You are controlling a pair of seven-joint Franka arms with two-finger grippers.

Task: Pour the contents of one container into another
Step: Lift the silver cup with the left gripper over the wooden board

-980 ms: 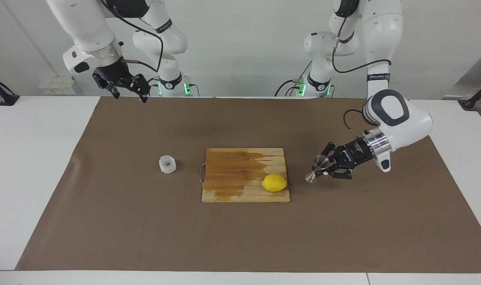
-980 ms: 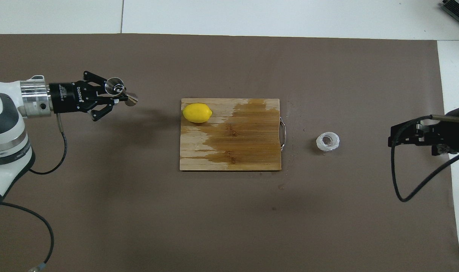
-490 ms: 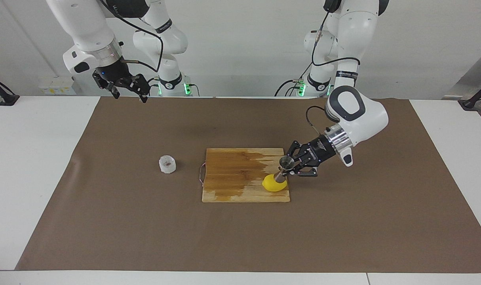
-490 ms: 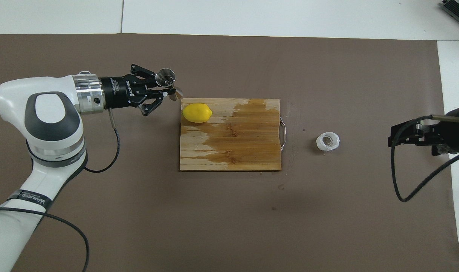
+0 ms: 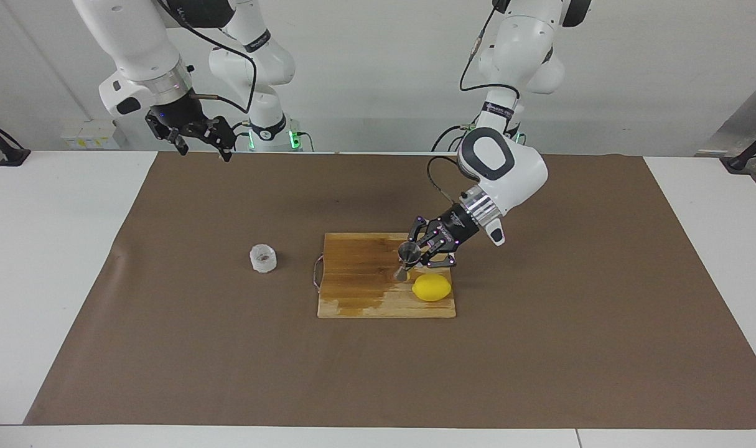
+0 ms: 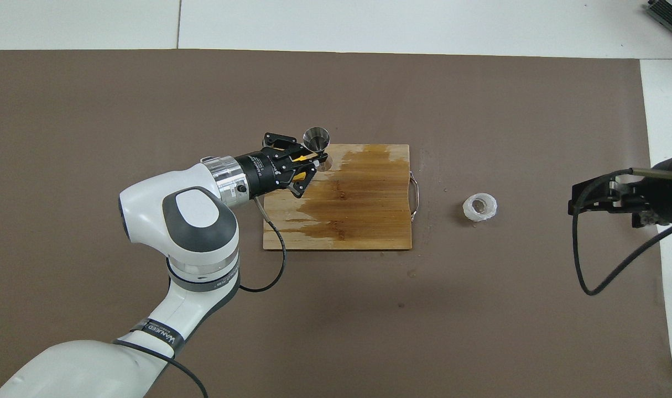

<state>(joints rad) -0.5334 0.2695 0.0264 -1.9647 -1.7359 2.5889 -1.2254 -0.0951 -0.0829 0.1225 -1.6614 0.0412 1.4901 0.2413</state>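
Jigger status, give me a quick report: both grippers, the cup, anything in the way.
Left gripper shut on jigger, up over cutting board. Right gripper open, waiting. Plastic cup untouched on the mat. Lemon on board, under the left gripper.

A robotics lab, staged for kitchen work. Two white robot arms (image 5: 508,180) stand at the top of the frame, mounted at a white counter (image 5: 54,249) against a bare white wall (image 5: 378,74). A brown paper sheet (image 5: 228,361) covers the counter; exposed cables (image 6: 584,265) and green status lights (image 5: 294,140) show.
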